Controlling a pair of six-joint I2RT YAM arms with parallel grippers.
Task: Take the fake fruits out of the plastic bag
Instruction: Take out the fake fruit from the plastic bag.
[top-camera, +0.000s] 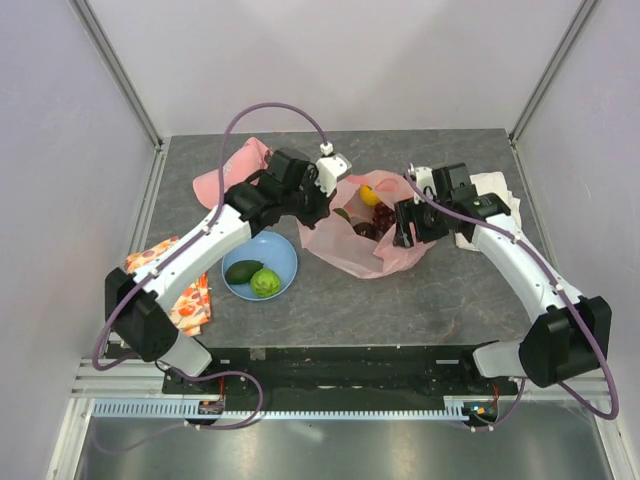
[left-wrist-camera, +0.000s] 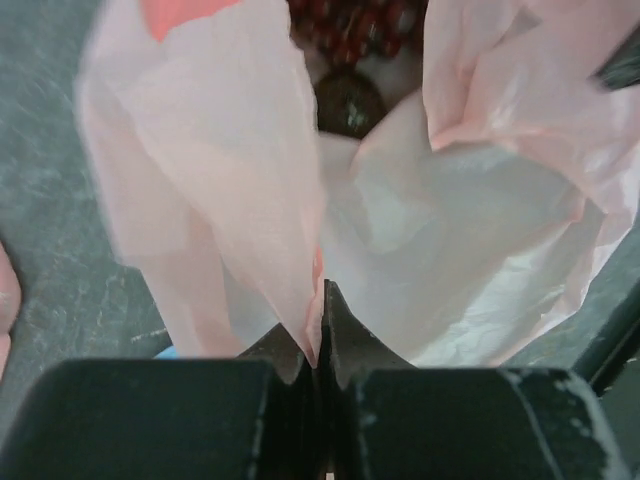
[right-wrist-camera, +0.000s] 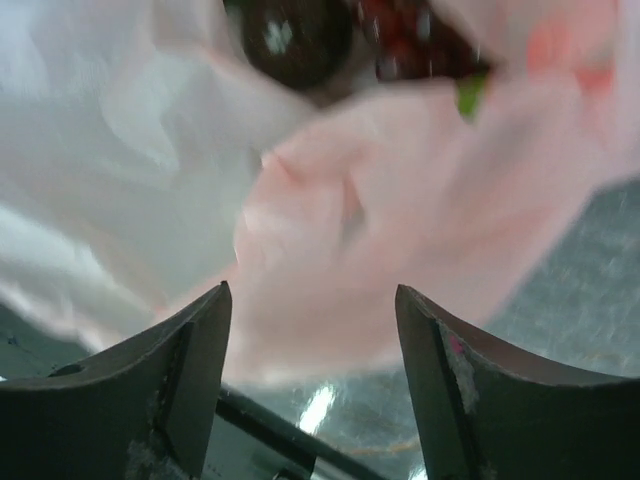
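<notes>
Top external view is giving you the pink plastic bag (top-camera: 362, 245) lying near the middle of the table (top-camera: 420, 300), its mouth gaping upward between the two arms. Your left gripper (left-wrist-camera: 322, 300) is pinching the bag's left edge: on the left wrist view its fingers are pressing together with a fold of pink film caught between them. Your right gripper (right-wrist-camera: 312, 300) is standing with its fingers apart at the bag's right side, and a blurred lobe of film is bulging just ahead of the gap; you cannot tell whether it is touching either finger. Inside the bag a yellow lemon (top-camera: 369, 195) is sitting at the far end, the red grape bunch (top-camera: 383, 215) is lying just beside it, and a dark purple fruit (top-camera: 365, 231) is resting nearer the arm bases. Left of the bag, a blue plate (top-camera: 285, 252) is carrying a dark green avocado (top-camera: 242, 271) and a green round fruit (top-camera: 265, 283) side by side. An orange patterned cloth (top-camera: 170, 285) is lying under the left arm
</notes>
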